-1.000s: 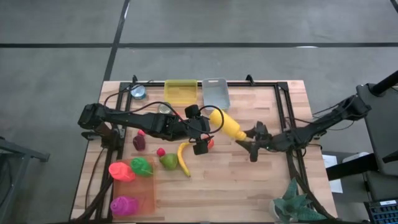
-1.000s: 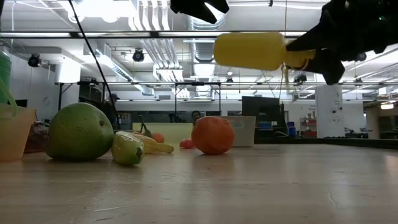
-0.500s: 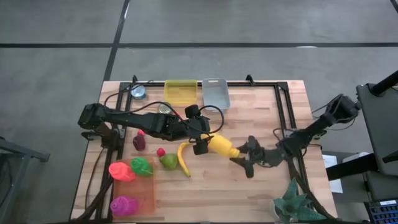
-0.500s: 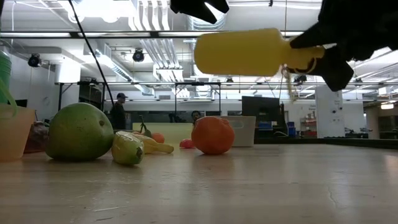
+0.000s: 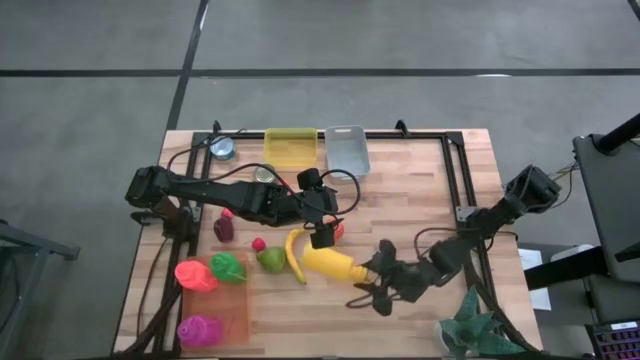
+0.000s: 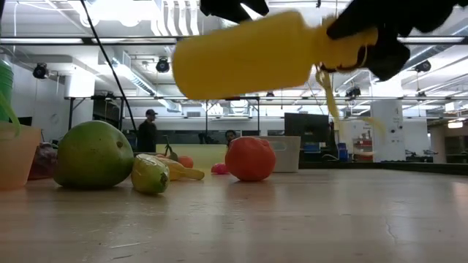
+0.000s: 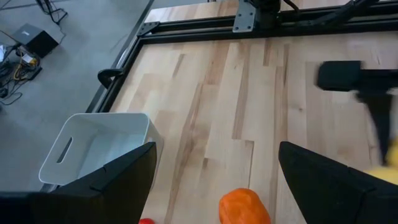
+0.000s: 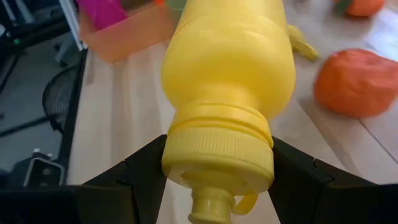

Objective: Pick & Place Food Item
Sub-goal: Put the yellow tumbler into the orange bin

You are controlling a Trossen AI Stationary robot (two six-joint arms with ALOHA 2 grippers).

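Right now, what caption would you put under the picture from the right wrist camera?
Right gripper clamps the cap end of a yellow mustard bottle above the wooden table, an orange fruit nearby.

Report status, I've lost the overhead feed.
Right tool shut on yellow plastic squeeze bottle at its cap, airborne. Left tool open, hovering near orange fruit. Yellow banana close beside bottle.

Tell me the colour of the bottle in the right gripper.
Yellow bottle, clearest in the right wrist view.
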